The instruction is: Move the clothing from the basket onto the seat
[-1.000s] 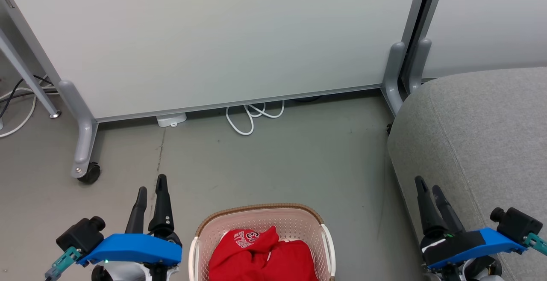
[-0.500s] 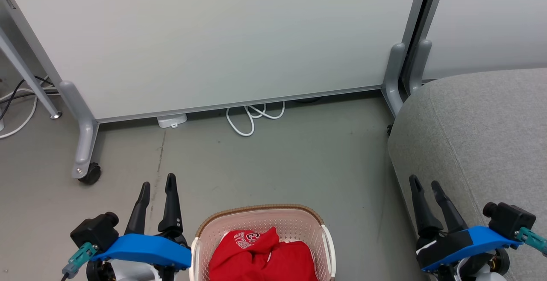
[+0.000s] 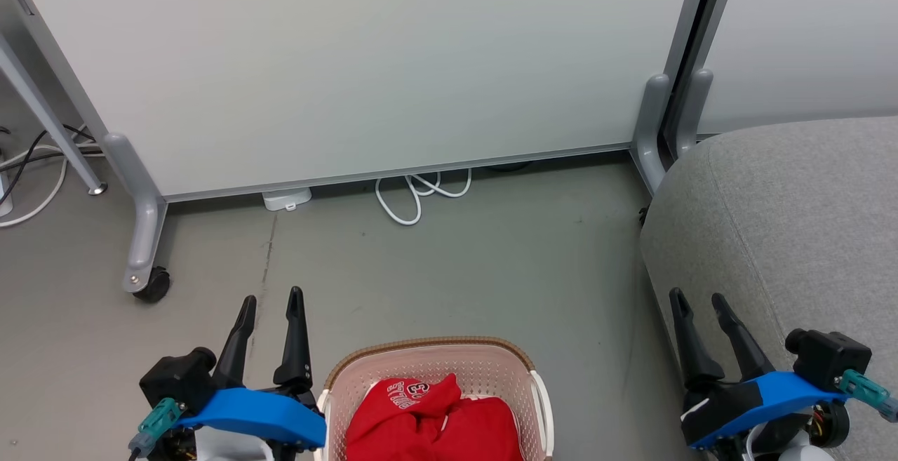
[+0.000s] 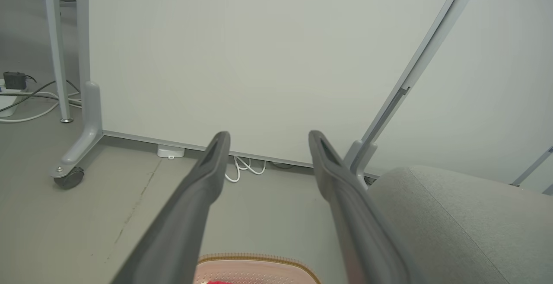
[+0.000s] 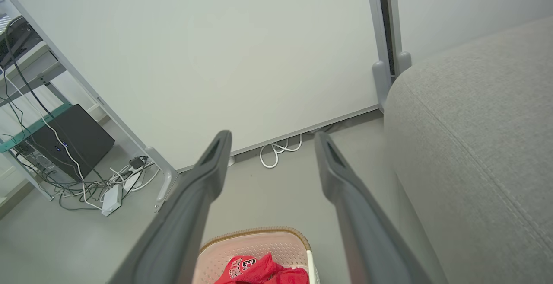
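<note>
Clothing [image 3: 431, 422] lies heaped in the basket [image 3: 428, 349] on the floor [image 3: 491, 264]. The left gripper [image 3: 272, 296] hangs just beside the basket's left rim, fingers spread and empty. The right gripper [image 3: 697, 295], likewise released, hangs at the seat's [image 3: 793, 236] rounded edge, well apart from the basket.

Bright, even, soft-shadowed light throughout (wrist views bow at edges).
</note>
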`<state>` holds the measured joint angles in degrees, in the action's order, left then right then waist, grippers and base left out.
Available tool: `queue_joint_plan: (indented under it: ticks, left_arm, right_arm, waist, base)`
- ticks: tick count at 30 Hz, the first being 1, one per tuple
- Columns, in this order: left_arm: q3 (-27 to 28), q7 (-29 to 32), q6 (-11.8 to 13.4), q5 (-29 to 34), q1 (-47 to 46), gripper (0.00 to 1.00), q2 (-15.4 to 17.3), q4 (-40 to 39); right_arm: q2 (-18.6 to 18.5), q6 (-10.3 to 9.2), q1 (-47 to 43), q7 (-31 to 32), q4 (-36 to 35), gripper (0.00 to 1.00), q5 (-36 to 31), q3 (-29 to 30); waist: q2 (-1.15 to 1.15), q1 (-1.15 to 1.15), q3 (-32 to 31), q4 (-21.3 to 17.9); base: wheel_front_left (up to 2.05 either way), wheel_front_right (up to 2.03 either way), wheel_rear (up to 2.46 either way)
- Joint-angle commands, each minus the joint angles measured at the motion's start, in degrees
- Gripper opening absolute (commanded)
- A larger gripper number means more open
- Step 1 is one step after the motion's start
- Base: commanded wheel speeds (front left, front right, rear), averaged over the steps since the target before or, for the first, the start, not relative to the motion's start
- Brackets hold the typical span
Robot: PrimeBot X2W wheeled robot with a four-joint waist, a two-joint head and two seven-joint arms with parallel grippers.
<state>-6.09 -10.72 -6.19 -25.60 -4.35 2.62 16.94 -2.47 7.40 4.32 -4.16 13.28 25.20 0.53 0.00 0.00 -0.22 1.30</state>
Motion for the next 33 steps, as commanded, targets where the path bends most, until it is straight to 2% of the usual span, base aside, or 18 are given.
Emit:
queue_joint_plan:
  ticks: [1,33]
  left_arm:
    - [-0.15,-0.38,-0.28,1.31,-1.11,1.00,0.33,-0.07]
    - [-2.05,-3.96,-0.73,12.71,-1.83,1.00,0.33,4.23]
  right_arm:
    - [-0.46,0.11,-0.21,-0.38,-0.59,1.00,-1.36,0.13]
    - [-0.57,0.13,-0.73,-2.41,-0.52,1.00,-14.01,-0.23]
  waist:
    - [0.00,0.00,-0.01,0.04]
    - [0.00,0.00,-0.69,-0.28]
  base:
    - [0.00,0.00,0.00]
    - [0.00,0.00,0.00]
